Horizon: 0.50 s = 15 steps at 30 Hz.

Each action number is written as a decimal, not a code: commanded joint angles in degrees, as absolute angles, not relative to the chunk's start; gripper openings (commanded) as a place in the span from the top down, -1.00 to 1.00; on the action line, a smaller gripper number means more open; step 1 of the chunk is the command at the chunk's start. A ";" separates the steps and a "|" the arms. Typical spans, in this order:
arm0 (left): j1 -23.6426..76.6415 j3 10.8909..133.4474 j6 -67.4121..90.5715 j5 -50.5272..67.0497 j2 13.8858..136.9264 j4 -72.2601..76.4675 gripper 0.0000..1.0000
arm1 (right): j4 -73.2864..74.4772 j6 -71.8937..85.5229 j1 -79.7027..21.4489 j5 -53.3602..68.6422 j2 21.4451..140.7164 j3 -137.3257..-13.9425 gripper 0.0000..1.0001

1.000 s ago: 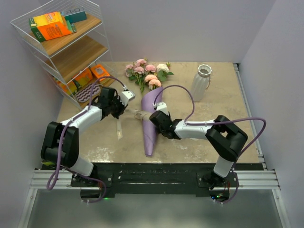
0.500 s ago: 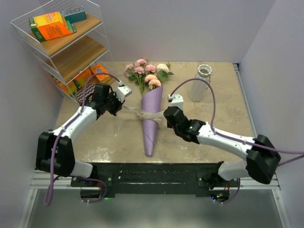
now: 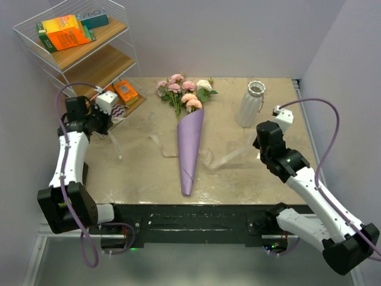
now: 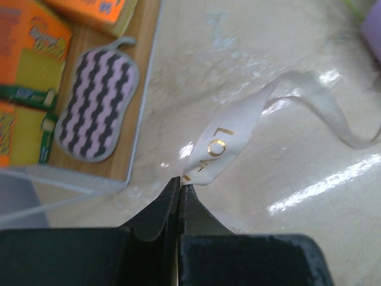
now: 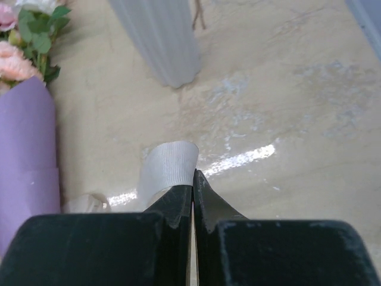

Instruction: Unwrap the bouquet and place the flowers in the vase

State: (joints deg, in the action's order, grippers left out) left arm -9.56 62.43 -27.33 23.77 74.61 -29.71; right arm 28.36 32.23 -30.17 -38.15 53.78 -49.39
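— What could go wrong from here?
— The bouquet lies mid-bench, blooms toward twelve o'clock; the vase stands at two. My left pincer and right pincer are each clamped tight on an end of the ribbon. If it snags the paper, my pull may drag the cone.
— And around you?
— Plain pale walls, a glossy beige bench, a wire shelf rack at ten.
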 commanded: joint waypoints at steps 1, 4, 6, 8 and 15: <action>-19.32 66.70 -33.65 29.97 75.85 -36.55 1.00 | 35.75 31.82 -25.67 -38.14 53.69 -54.66 1.00; -24.16 66.97 -35.59 30.06 76.03 -37.00 1.00 | 39.53 32.34 -24.27 -41.65 54.66 -56.95 1.00; -26.27 66.89 -36.65 29.88 75.59 -37.00 1.00 | 41.30 33.22 -23.30 -44.90 54.67 -57.30 1.00; -26.72 66.53 -37.78 29.44 75.15 -37.18 0.88 | 42.54 33.49 -21.98 -46.31 54.67 -57.39 0.92; -26.46 70.66 -46.39 42.33 73.04 -48.58 -0.99 | 42.81 31.04 -21.45 -44.39 52.83 -58.62 -0.98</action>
State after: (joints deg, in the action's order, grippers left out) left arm -26.50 65.30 -38.98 30.89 75.50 -40.64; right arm 42.35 32.34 -21.47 -43.38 55.11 -55.59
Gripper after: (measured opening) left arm 0.983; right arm 0.983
